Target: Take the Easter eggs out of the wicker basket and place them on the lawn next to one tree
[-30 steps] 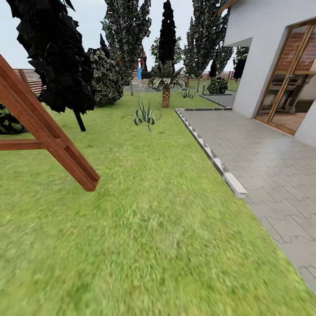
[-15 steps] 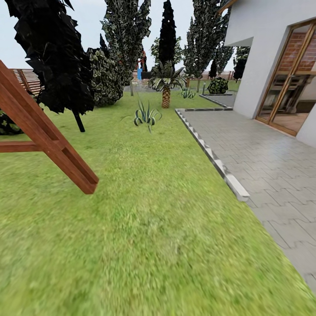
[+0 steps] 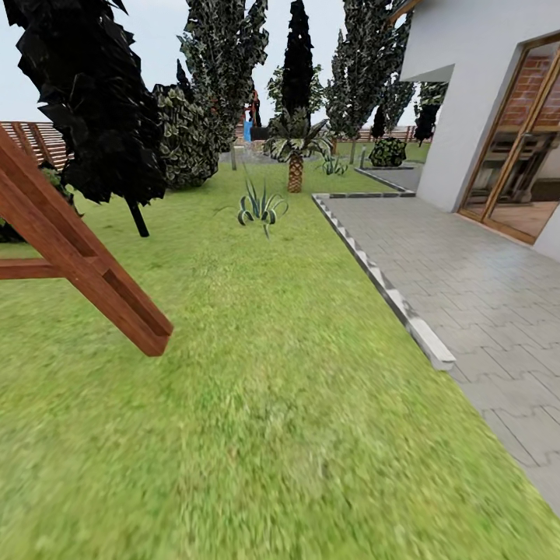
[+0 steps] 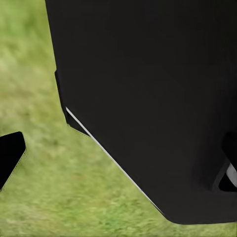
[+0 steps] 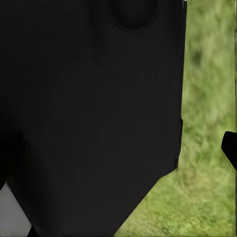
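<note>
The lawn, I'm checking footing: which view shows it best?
The head view: the lawn spreads wide from the paving to the wooden beam. Both wrist views catch blurred grass strips beside dark robot parts.

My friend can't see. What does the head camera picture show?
A wide mottled green lawn stretches ahead, with a slanted reddish-brown wooden beam at left and grey paving beside a white house at right. Dark trees and a small palm stand far off.
</note>
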Available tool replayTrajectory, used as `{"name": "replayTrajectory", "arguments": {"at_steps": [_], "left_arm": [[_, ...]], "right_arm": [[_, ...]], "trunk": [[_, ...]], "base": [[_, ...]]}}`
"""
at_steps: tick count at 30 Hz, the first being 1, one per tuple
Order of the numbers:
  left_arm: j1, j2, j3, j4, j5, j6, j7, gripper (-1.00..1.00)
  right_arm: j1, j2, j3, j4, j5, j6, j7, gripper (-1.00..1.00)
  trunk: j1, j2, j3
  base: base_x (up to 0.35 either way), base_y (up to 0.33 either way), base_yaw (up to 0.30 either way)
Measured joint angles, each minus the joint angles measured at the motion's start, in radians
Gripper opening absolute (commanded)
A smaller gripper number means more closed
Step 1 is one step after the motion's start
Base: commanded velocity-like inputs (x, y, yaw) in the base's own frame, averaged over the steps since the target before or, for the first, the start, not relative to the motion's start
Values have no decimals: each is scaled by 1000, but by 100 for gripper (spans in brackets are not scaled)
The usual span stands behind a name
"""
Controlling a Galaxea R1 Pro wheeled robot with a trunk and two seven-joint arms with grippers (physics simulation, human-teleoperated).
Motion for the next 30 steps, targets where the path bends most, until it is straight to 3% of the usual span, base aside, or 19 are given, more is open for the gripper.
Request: {"name": "replayTrajectory", "arguments": {"at_steps": [14,30], "left_arm": [[0,-1,0,0,0,-2,0,100],[0,-1,0,0,0,-1,0,100]], "right_arm": [[1,5,-2,26,-2,2,-1,100],[1,2,-3,26,-6,1,-1,100]], "trunk": [[0,0,0],[0,0,0]], "base": [[341,0,2],[341,0,83]]}}
